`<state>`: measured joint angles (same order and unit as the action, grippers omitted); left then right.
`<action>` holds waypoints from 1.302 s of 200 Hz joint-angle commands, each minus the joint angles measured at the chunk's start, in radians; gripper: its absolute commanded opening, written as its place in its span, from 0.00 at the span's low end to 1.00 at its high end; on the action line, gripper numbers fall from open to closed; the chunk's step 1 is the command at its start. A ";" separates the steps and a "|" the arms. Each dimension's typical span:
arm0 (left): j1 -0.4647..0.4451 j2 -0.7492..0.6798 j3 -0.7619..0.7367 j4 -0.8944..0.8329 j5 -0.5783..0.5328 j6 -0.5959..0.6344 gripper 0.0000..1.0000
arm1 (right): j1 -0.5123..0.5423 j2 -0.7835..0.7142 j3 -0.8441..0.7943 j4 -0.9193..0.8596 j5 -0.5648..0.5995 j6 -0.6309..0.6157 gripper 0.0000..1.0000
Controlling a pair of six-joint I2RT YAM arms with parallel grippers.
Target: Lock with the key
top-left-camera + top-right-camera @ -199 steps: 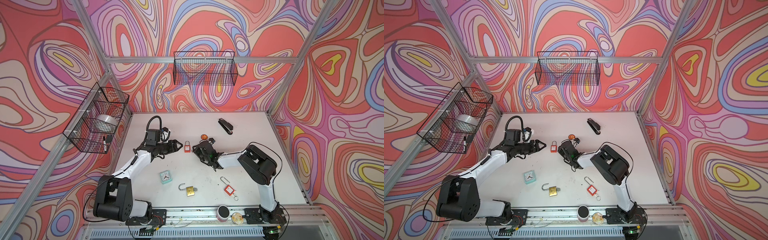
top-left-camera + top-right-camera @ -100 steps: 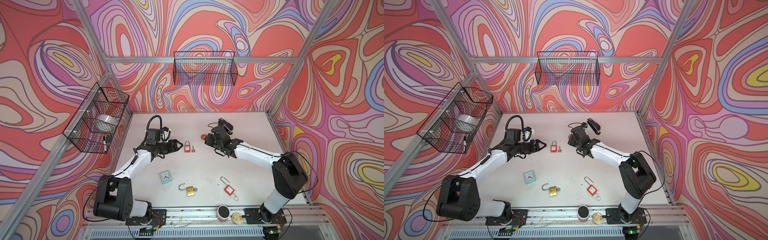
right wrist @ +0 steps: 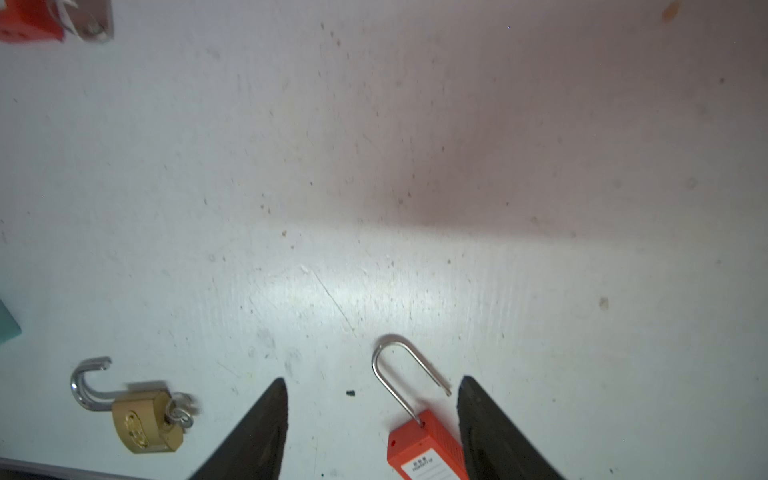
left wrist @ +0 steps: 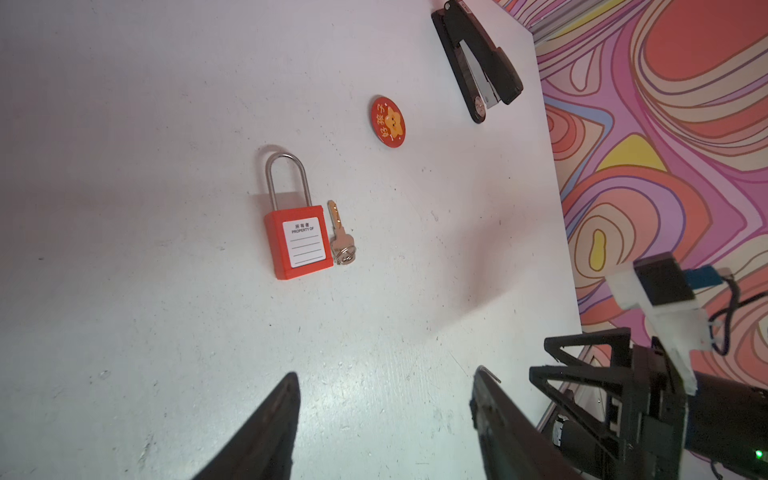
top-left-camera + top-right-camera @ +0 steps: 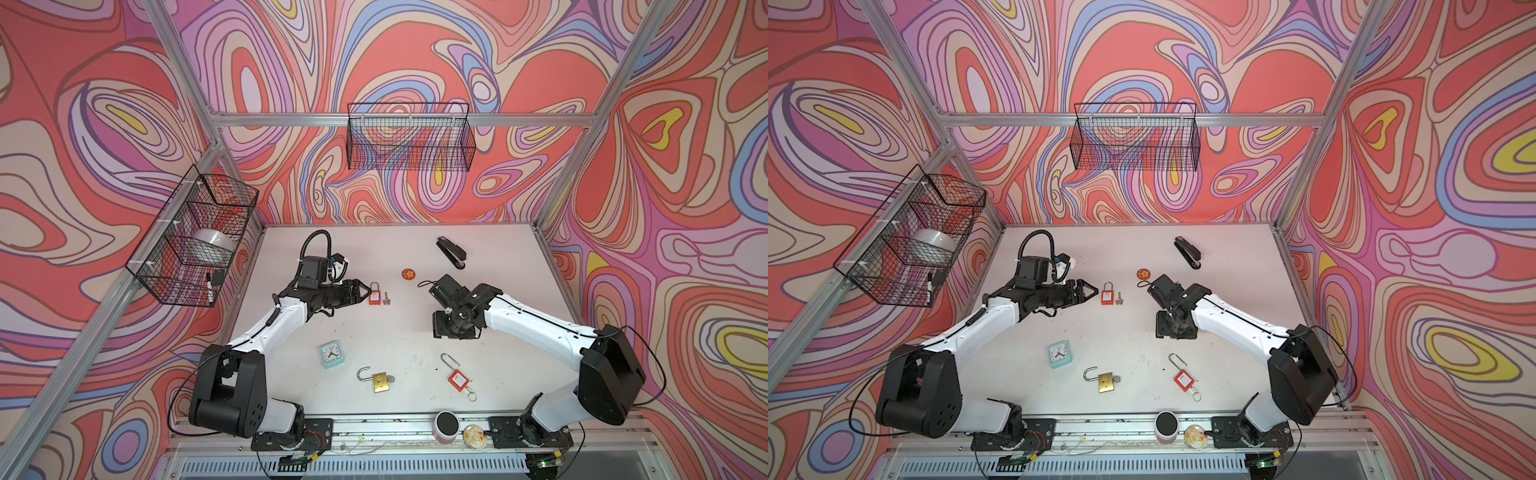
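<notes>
The red padlock [image 4: 298,243] lies flat on the table [image 4: 124,166], shackle closed, its white label reading 所有者 over "PROPERTY OF". In both top views the key [image 4: 340,239] lies just beside it at 3 o'clock and a badge [image 4: 388,121] reading 好孩子 at 2 o'clock. The left gripper [image 4: 386,374] points at it from 9 o'clock, jaws spread and empty, and the right gripper [image 3: 374,380], well apart at 4 o'clock, is likewise spread and empty near a second padlock [image 3: 428,451] with open shackle.
</notes>
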<state>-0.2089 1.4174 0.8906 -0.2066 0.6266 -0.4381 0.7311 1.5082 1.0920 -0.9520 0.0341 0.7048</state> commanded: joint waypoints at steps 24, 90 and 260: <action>-0.036 -0.037 -0.005 -0.025 -0.052 0.024 0.67 | 0.086 -0.053 -0.132 -0.065 -0.041 0.117 0.71; -0.070 -0.066 -0.037 -0.045 -0.109 0.024 0.67 | 0.113 -0.137 -0.310 0.075 -0.086 0.190 0.76; -0.095 -0.031 0.027 -0.091 -0.113 0.004 0.67 | 0.193 0.081 -0.252 0.073 -0.112 0.084 0.38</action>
<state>-0.2958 1.3766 0.8871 -0.2581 0.5182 -0.4377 0.9047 1.5429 0.8177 -0.8597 -0.1116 0.8169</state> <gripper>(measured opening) 0.672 0.428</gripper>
